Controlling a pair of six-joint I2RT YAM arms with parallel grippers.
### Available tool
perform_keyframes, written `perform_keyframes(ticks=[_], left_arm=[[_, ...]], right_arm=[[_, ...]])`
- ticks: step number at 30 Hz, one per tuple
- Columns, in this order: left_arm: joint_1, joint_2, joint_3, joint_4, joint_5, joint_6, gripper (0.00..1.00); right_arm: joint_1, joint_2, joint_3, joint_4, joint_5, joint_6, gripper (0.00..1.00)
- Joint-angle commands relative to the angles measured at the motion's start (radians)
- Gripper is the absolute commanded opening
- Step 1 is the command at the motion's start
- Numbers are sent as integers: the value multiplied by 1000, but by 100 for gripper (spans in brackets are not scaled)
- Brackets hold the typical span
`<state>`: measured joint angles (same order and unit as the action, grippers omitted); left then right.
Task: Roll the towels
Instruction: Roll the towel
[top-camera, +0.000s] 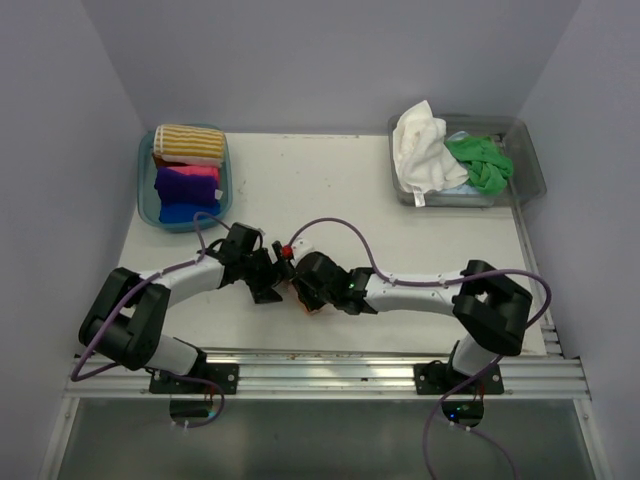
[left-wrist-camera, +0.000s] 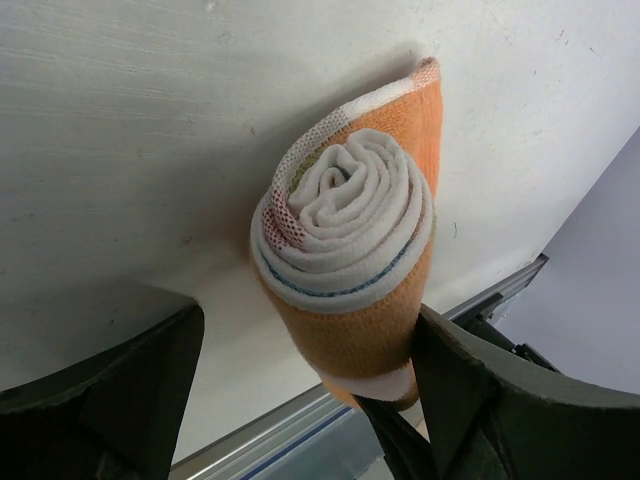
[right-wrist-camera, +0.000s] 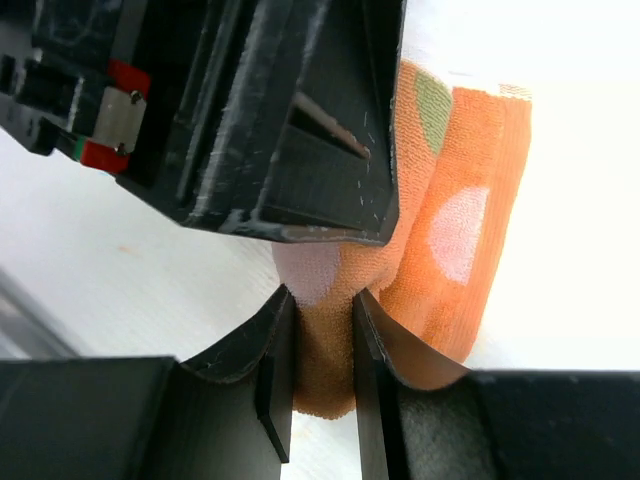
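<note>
Pinching orange towel (right-wrist-camera: 480, 200), right end effector (right-wrist-camera: 322, 340)

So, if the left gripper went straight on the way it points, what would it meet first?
The orange towel: rolled, it sits end-on between the open fingers of the left gripper, so its spiral end likely comes first. The table lies behind it.

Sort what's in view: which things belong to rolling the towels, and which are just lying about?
Belongs to the job: orange towel, rolled, pinched by right gripper; left gripper, open; striped towel, purple towel, blue towel, rolled; white towel, green towel, unrolled.
Just lying about: left tub, right tub, table.
</note>
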<state>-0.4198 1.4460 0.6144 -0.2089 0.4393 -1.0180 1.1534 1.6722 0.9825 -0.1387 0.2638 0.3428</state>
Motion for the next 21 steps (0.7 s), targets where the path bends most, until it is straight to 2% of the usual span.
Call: perform_keyframes(ticks=[1, 6, 13, 16, 19, 21], left_arm=[[7, -6, 10, -14, -19, 35, 86], [7, 2, 11, 2, -8, 32, 79], [6, 13, 10, 9, -5, 32, 67], [6, 19, 8, 11, -5, 29, 59], [6, 25, 8, 11, -2, 29, 49], [6, 33, 8, 9, 1, 29, 44]], right_arm=[[-41, -45, -47, 134, -260, 82, 10], [-113, -46, -100, 263, -467, 156, 9], [-196, -8, -157, 416, -659, 307, 9], [-233, 30, -171, 473, -721, 375, 9], [-239, 38, -162, 452, -730, 371, 13], [-239, 26, -150, 397, -700, 357, 24]])
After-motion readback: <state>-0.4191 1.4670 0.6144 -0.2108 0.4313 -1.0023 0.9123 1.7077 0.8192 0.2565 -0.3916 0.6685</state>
